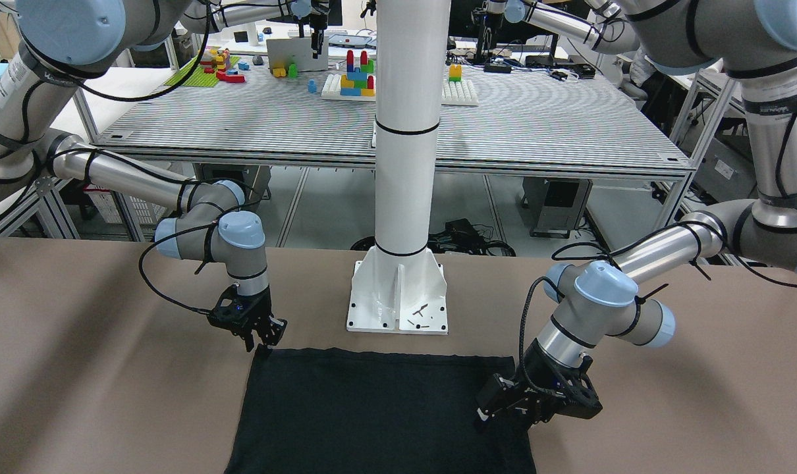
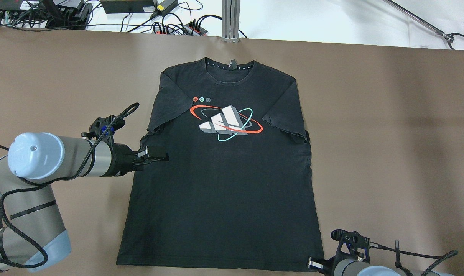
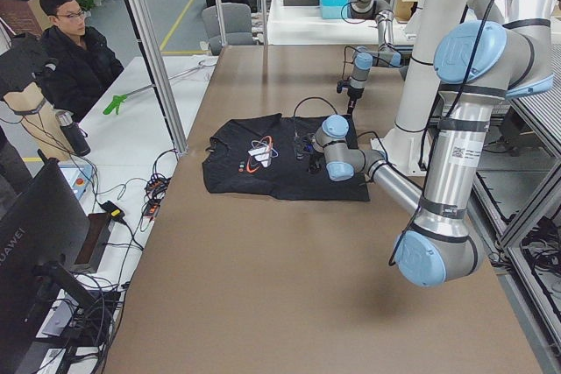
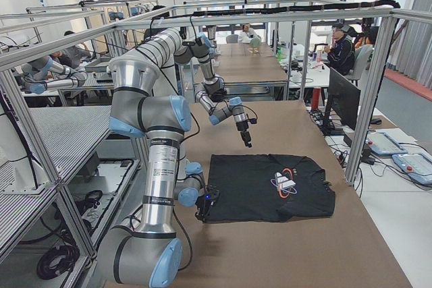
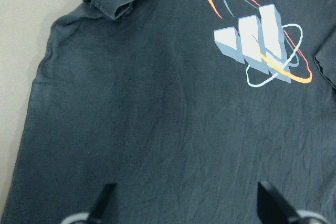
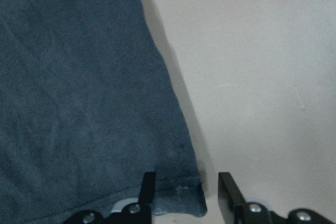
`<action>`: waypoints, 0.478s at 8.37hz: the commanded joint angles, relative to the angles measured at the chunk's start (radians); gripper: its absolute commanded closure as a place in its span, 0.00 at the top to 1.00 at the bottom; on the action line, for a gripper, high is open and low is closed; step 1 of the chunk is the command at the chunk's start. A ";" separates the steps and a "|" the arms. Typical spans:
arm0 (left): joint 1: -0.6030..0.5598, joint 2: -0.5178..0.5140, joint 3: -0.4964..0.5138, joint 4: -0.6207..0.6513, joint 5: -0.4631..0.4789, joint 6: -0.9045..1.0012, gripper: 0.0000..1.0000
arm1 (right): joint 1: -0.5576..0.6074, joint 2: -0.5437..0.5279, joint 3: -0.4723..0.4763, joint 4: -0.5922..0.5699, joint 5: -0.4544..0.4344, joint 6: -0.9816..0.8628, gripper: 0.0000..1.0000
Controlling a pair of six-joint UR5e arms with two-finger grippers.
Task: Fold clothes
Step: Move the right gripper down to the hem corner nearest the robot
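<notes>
Presently the shirt [image 2: 224, 184] hem corner sits between the parted right gripper [image 6: 187, 195] jaws, ungripped; the left gripper [image 5: 187, 203] hovers wide open, empty.

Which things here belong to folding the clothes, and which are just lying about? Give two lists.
For the job: T-shirt; left gripper; right gripper.

Lying about: pillar; toy bricks; cables; monitor.
</notes>
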 commanded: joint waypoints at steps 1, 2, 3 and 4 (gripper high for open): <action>0.000 0.000 -0.001 0.002 0.001 -0.002 0.93 | -0.009 0.000 0.001 0.001 -0.013 0.011 0.41; 0.001 0.005 0.000 0.002 0.001 -0.002 0.93 | -0.009 0.000 0.004 -0.001 -0.013 0.011 0.20; 0.001 0.011 -0.001 0.000 0.001 0.000 0.93 | -0.008 0.000 0.006 -0.001 -0.013 0.010 0.00; 0.001 0.014 -0.001 0.002 0.001 -0.002 0.93 | -0.008 0.000 0.009 0.001 -0.015 0.010 0.00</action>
